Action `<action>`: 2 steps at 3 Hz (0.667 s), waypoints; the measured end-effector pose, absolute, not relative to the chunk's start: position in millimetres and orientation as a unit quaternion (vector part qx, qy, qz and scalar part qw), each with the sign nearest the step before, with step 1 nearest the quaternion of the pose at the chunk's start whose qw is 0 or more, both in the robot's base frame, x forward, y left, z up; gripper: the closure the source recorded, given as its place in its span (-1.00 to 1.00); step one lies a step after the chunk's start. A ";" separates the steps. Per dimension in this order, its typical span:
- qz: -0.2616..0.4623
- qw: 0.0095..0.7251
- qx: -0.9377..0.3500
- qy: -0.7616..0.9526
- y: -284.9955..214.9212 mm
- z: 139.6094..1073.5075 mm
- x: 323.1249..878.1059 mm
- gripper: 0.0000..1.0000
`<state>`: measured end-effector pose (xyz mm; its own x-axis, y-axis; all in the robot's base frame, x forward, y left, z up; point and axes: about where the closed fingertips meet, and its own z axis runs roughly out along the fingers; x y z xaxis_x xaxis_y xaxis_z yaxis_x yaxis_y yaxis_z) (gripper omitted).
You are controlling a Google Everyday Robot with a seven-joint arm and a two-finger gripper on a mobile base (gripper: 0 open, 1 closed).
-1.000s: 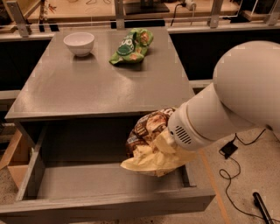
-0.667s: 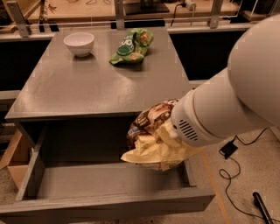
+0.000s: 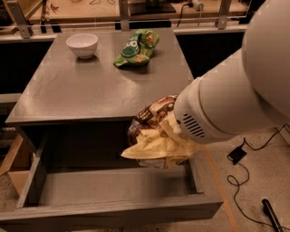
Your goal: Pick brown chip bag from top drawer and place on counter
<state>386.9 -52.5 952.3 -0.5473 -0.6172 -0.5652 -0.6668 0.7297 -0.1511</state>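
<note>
The brown chip bag point(image 3: 153, 117), dark and glossy with a crumpled cream lower edge, hangs in the air over the right part of the open top drawer point(image 3: 108, 186). It sits level with the front edge of the counter point(image 3: 90, 86). My gripper point(image 3: 171, 130) is at the end of the big white arm, shut on the bag's right side and mostly hidden behind the wrist casing. The drawer's grey inside shows nothing else in it.
On the counter's far side stand a white bowl point(image 3: 82, 44) and a green chip bag point(image 3: 136, 47). A pale wooden bench point(image 3: 90, 10) runs behind. Black cables and a plug point(image 3: 239, 156) lie on the floor at right, and a cardboard box point(image 3: 13, 174) at left.
The arm has risen and come closer to the camera, lifting the brown chip bag higher out of the drawer, up to the counter's edge.
</note>
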 end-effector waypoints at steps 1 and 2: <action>0.041 0.305 -0.365 0.879 -52.5 952.3 386.9 1.00; 0.041 0.305 -0.365 0.879 -52.5 952.3 386.9 1.00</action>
<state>386.9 -52.5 952.3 -0.5473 -0.6172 -0.5652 -0.6668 0.7297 -0.1511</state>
